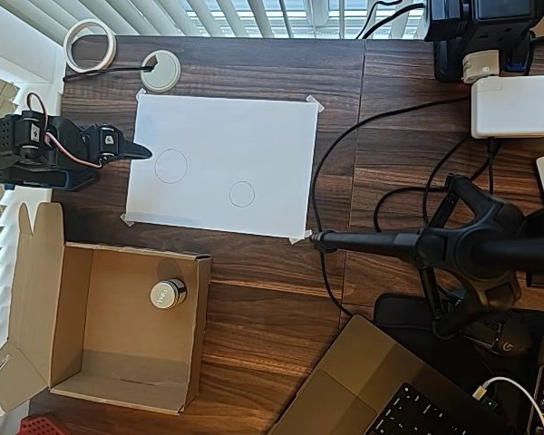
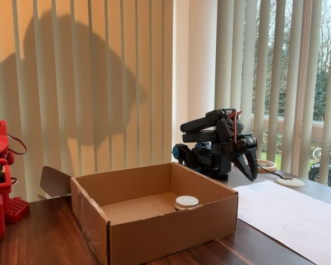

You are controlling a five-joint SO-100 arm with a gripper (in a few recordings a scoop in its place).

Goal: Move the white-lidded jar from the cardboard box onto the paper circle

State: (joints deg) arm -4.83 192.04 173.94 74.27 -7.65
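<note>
silver-lidded squat jar (image 1: 168,293), dark sides, upright inside cardboard box (image 1: 72,299).

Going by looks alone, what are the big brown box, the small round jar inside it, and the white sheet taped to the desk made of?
Brown open box: matte corrugated cardboard, judging by its raw edges and folded flaps. Small round jar: the whitish-silver lid has a slight sheen, probably metal or plastic; its sides are too dark to judge. White taped sheet: thin matte paper lying flat, with pencil-drawn circles.

jar (image 1: 168,293) in box (image 1: 72,340), sheet (image 1: 254,145) beyond
</note>
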